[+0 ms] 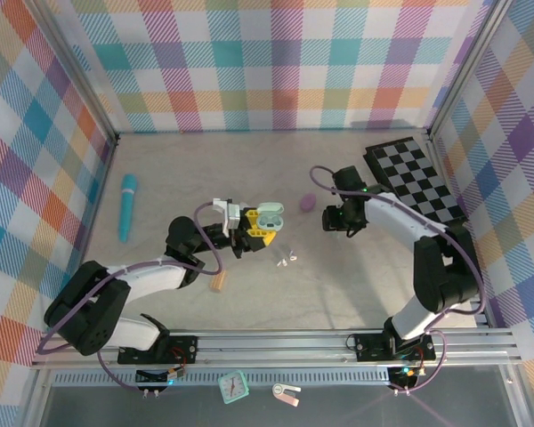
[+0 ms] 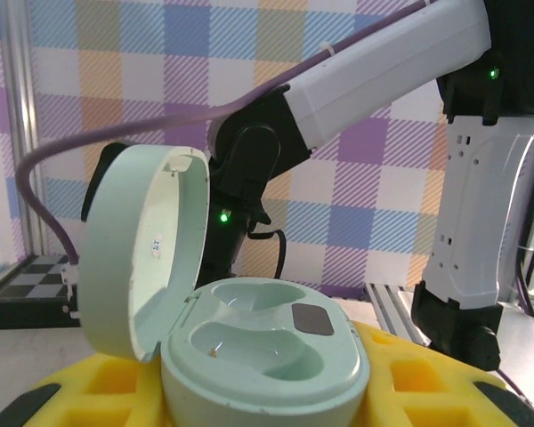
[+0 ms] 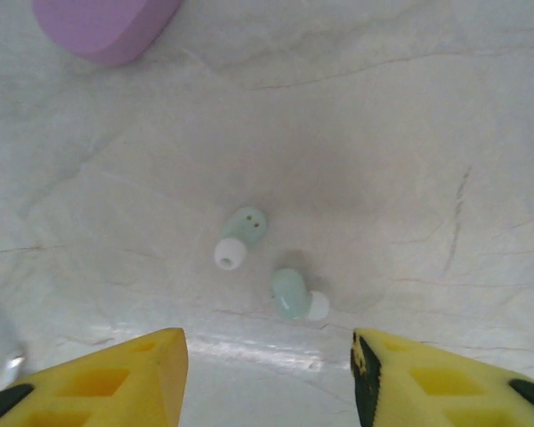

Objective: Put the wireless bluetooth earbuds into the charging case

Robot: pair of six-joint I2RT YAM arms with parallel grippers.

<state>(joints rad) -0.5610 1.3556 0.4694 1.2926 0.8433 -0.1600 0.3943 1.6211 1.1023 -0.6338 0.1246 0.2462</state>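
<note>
Our right tool [image 3: 267, 342], jaws apart and empty, hovers just short of two mint earbuds [image 3: 291, 294] mid-worktop [image 3: 427, 133]; our left tool [image 1: 258, 228] grips the open charging case [image 2: 267, 356].

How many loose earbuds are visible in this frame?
2, both pale green, apart on the table: first earbud nearer the purple case, second earbud nearer the right claw. The open mint case holds none; the purple case may hide more.
</note>
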